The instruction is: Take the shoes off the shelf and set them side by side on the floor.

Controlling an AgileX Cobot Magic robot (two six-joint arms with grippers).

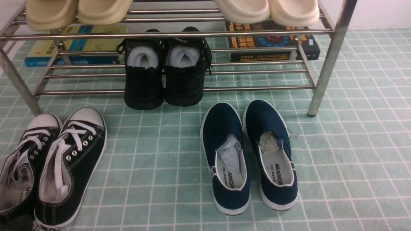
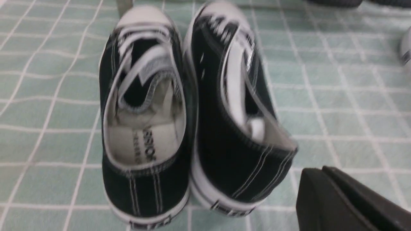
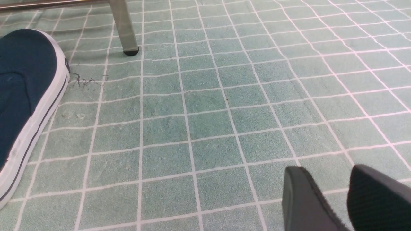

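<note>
The two black canvas sneakers [image 1: 72,163] with white laces stand side by side on the pale green grid floor [image 1: 353,144], at the lower left in front of the shelf [image 1: 334,54], toes toward it. In the left wrist view the pair [image 2: 144,183] shows from the heels, sides touching; the one nearer my gripper is blurred and seems to lean. My left gripper [image 2: 322,168] is shut and empty, just behind that heel. My right gripper [image 3: 322,173] hangs open over bare floor, holding nothing. Neither gripper shows clearly in the front view.
Navy slip-ons [image 1: 250,157] marked WARRIOR lie on the floor in the middle, one toe at the right wrist view's edge [image 3: 22,96]. An all-black knit pair [image 1: 165,77] sits on the lower tier, between books [image 1: 273,41]. Cream slippers [image 1: 77,11] rest on top. A shelf leg [image 3: 123,32] stands nearby.
</note>
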